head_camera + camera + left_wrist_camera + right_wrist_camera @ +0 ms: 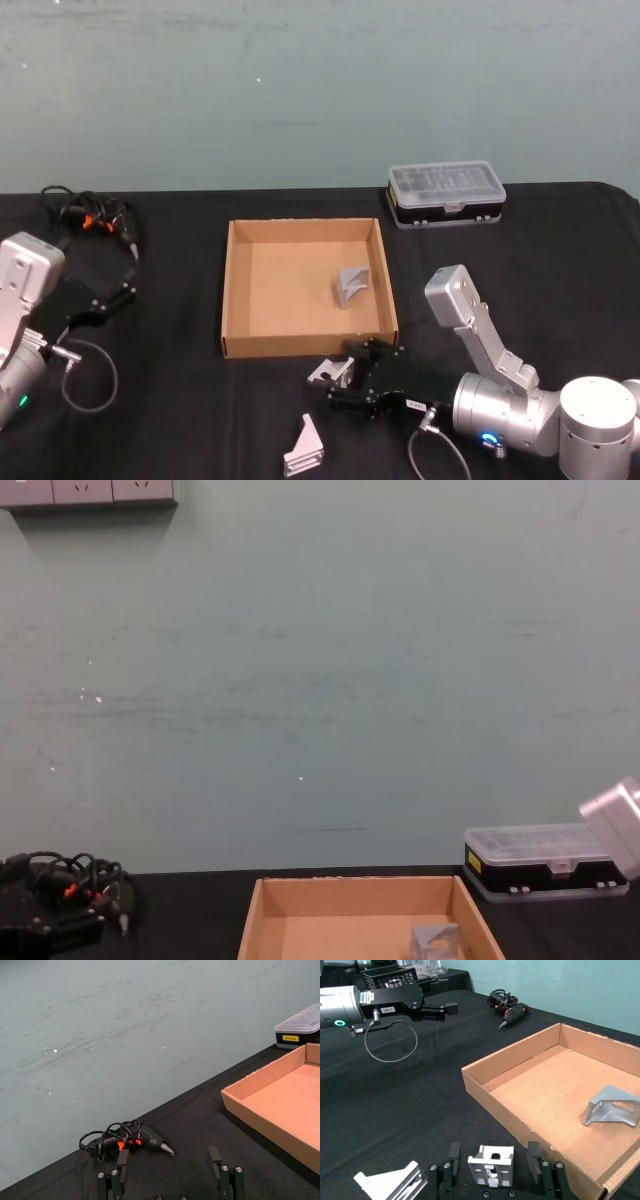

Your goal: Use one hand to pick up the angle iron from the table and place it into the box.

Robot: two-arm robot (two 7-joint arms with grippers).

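At the centre of the black bench [180, 420] sits the box [300, 346], a shallow cardboard tray, with a first angle iron [351, 285] lying inside near its right wall. Just in front of the box's front wall, a second angle iron [491, 1166] rests on the bench between the wide-spread fingers of the right hand [348, 375], which reaches in low from the right. The fingers flank it with a gap on each side. A third angle iron [304, 447] lies on the bench nearer the robot. The left hand [118, 293] sits parked at the far left, fingers apart and holding nothing. Judged from this, one piece is delivered and a grasp is about to close; lifting and placing remain.
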